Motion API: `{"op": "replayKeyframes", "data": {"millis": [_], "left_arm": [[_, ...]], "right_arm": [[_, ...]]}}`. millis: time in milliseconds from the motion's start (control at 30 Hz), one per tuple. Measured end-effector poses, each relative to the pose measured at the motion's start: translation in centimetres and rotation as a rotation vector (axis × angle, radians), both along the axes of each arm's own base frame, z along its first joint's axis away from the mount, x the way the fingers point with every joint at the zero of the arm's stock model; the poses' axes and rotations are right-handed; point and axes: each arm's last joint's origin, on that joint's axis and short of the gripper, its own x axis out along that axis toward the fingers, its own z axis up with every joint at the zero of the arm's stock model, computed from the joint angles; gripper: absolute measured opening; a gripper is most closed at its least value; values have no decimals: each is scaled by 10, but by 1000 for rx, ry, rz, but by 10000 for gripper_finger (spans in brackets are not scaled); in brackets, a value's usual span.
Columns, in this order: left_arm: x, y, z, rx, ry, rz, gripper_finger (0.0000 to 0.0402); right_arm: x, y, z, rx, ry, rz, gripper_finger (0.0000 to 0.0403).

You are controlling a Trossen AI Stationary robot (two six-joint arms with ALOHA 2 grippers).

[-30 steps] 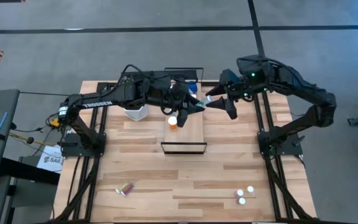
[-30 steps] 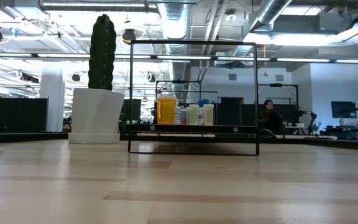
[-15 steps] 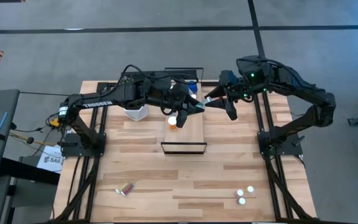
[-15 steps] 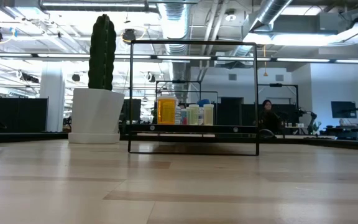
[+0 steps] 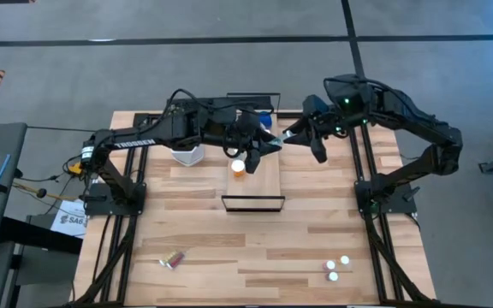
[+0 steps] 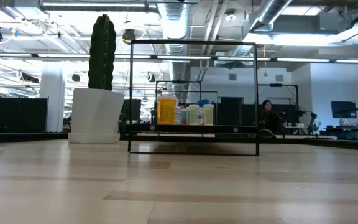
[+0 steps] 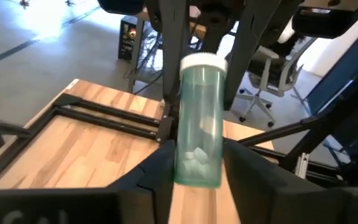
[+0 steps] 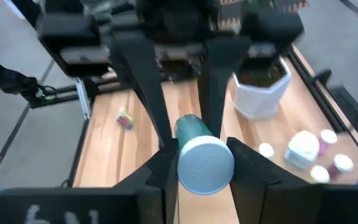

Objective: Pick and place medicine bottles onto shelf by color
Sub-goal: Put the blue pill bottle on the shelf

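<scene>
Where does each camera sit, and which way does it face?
High: overhead, straight down on table; both arms show.
Low: tabletop height, level toward the shelf; no arm shows.
Left wrist: on left arm, past left gripper at green bottle.
Right wrist: on right arm, past right gripper at its cap.
Shared: both wrists see that bottle, opposite ends.
</scene>
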Motion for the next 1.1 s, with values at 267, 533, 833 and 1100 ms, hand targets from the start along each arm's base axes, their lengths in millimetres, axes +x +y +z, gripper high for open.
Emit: {"op": "replayKeyframes", "data": {"millis": [267,533,833,1100], "left_arm": [[-12,3,10,-28,111,29,203],[-37,-3,11,-145,362,87,222],[-67,-26,-1,-220,702,249,215],[-75,-34,-2,-258,743,320,214]], "right_arm": [[-6,-17,-12,30,122,-79,128],[32,-33,-46,42,300,-131,135],[91,-58,-111,67,529,-170,136],[131,-65,-171,104,695,-149,133]]}}
